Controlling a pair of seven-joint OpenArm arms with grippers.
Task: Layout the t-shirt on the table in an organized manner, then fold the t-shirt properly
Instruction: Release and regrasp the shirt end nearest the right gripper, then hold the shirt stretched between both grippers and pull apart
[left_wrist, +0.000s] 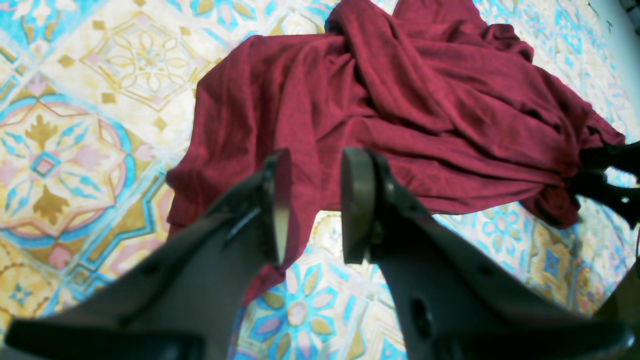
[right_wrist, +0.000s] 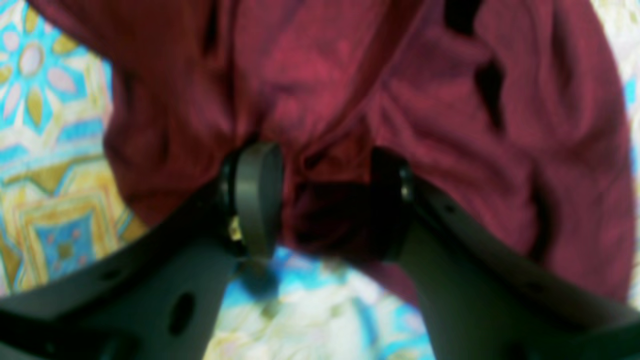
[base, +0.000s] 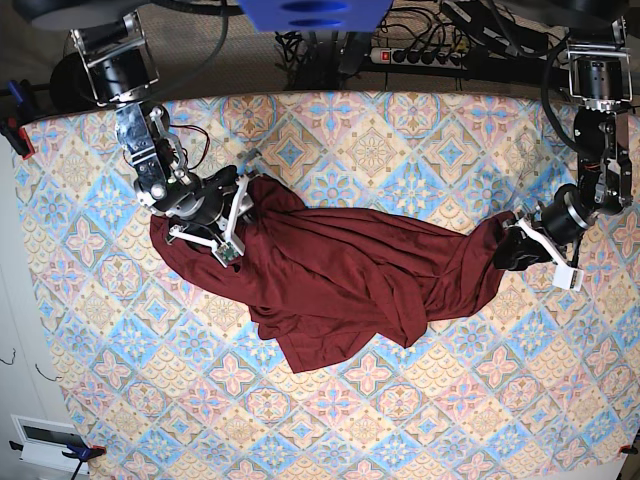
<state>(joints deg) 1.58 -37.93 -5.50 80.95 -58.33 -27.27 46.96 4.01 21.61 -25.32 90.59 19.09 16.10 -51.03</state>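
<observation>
Closest to the left wrist lens is the left end effector (left_wrist: 317, 205), its two fingers standing apart with a clear gap between them and nothing pinched that I can see. Through that gap I see the near edge of the t-shirt (left_wrist: 400, 100) and, below it, the patterned table (left_wrist: 75, 150). One finger overlaps the hem's corner in this view; the rest of the shirt spreads away from it in heavy twisted folds.

On the right wrist camera, which is blurred, the right end effector (right_wrist: 325, 200) is spread wide and straddles a bunched ridge of maroon cloth. The bare face of one pad (right_wrist: 260, 195) is showing, so I read it as open around the fabric and not clamped on it. Cloth fills nearly the whole view beyond the fingers.

From the base camera, the shirt (base: 350, 280) lies crumpled across the middle of the table, stretched between the arms. The right end effector (base: 225, 225) sits on the end at that view's left, over a rumpled mound. The left end effector (base: 520, 250) sits right at the narrow opposite end, where the cloth tapers to a dark bunch.
</observation>
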